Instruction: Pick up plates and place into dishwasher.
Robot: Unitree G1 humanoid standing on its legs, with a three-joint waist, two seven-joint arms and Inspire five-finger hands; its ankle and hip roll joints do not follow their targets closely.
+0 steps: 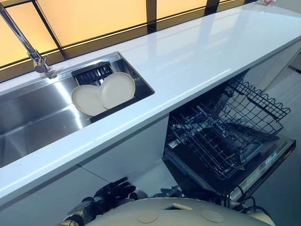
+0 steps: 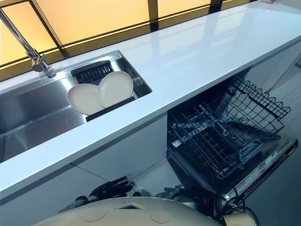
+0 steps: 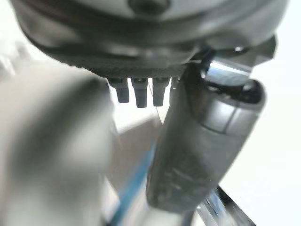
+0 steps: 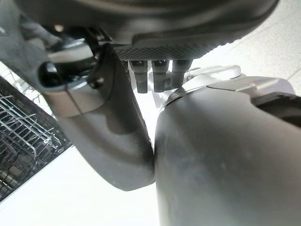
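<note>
**Q:** Left hand (image 3: 202, 141): how do the fingers (image 3: 141, 96) lie?

**A:** They are seen end-on as a short row, loosely extended. The thumb stands out beside them, and nothing sits between thumb and fingers. In the head views this hand hangs low in front of the white cabinet front (image 1: 122, 150), under the countertop (image 1: 197, 56).

**Q:** Right hand (image 4: 108, 141)?

**A:** It is in the same posture, with its fingers (image 4: 159, 77) relaxed, apart from the thumb and holding nothing. The wire rack (image 4: 23, 136) shows beside the thumb.

**Q:** Where are the plates?

**A:** They are in the sink (image 1: 33, 122), at its right end. The left plate (image 1: 87, 100) and right plate (image 1: 117, 89), both cream, stand on edge against a black drainer (image 1: 91, 73). The right plate overlaps the left one and touches it. Both hands are well apart from them.

**Q:** And the surroundings?

**A:** A faucet (image 1: 28, 52) rises behind the sink on its left side. The countertop runs on to the right. Beneath it the dishwasher (image 1: 225, 155) is open, with its door (image 1: 263, 165) lowered and the rack drawn out above the door.
</note>
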